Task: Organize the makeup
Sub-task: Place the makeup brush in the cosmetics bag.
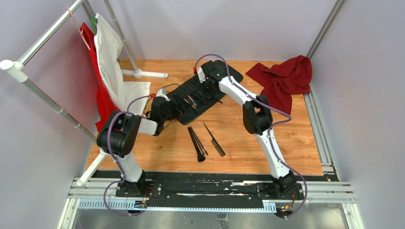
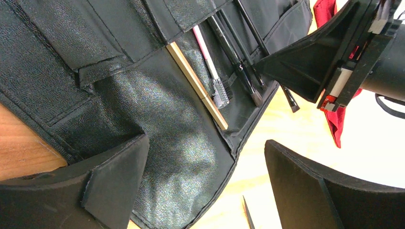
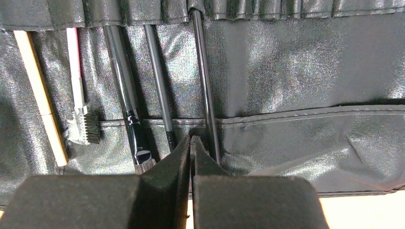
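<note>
The makeup lies in two places. Several brushes sit in the slots of the black roll-up case (image 1: 224, 78): a tan one (image 3: 39, 98), a pink-handled one (image 3: 76, 71) and three slim black ones (image 3: 125, 90). Three black brushes (image 1: 196, 143) and a thin black comb (image 1: 214, 139) lie loose on the wooden table in front of the case. My right gripper (image 3: 191, 142) is shut, its tips down on the case beside the rightmost thin black brush (image 3: 204, 81), with nothing seen between them. My left gripper (image 2: 205, 183) is open, straddling the case's left end.
A red cloth (image 1: 286, 78) lies at the back right of the table. A pipe rack (image 1: 45, 36) with a white cloth (image 1: 111, 57) and a red garment (image 1: 101, 100) stands along the left side. Metal rails (image 1: 210, 193) run along the near edge.
</note>
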Robot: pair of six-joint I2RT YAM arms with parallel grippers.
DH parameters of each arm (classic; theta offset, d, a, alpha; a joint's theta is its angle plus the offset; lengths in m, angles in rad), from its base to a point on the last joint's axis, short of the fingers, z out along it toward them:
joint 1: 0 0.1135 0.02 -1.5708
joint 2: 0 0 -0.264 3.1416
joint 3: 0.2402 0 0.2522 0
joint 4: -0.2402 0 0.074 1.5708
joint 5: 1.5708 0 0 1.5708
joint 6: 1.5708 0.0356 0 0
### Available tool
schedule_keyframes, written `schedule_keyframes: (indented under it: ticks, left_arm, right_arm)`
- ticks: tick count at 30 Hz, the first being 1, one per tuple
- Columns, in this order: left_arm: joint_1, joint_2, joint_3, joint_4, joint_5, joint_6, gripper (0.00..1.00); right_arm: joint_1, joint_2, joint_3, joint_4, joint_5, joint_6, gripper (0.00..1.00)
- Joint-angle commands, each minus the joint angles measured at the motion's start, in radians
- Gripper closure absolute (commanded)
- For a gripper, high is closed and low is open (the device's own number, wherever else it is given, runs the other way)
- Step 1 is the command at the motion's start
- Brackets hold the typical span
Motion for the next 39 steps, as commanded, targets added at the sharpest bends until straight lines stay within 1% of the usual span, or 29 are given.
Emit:
schedule_keyframes:
  ticks: [1,6,12,20,26,31,34,39]
  left_arm:
    - [-0.008,0.036,-0.009,-0.087,0.004,0.001,0.02]
    - [-0.008,0.042,-0.006,-0.087,0.002,0.002,0.02]
    - [-0.008,0.036,-0.005,-0.087,0.006,0.000,0.02]
    - [-0.007,-0.046,-0.005,-0.124,-0.007,-0.004,0.02]
    - [-0.008,-0.148,0.035,-0.212,-0.035,0.008,0.02]
    - [-0.008,-0.188,0.096,-0.266,-0.052,0.013,0.02]
    - [-0.008,-0.188,0.144,-0.288,-0.068,0.021,0.02]
    - [-0.008,-0.145,0.255,-0.300,-0.092,0.037,0.02]
  right_arm:
    - [-0.009,0.021,0.040,-0.004,-0.015,-0.017,1.00]
    - [-0.008,-0.007,0.011,0.012,-0.017,-0.019,0.99]
    - [-0.006,-0.068,-0.028,0.028,-0.017,-0.020,0.92]
    - [0.001,-0.142,-0.065,0.045,-0.010,-0.019,0.87]
    - [0.000,-0.197,-0.113,0.075,-0.007,-0.010,0.76]
    - [0.000,-0.217,-0.130,0.086,-0.011,-0.005,0.71]
    - [-0.002,-0.217,-0.131,0.090,-0.020,-0.008,0.65]
    - [-0.008,-0.213,-0.129,0.092,-0.035,-0.009,0.54]
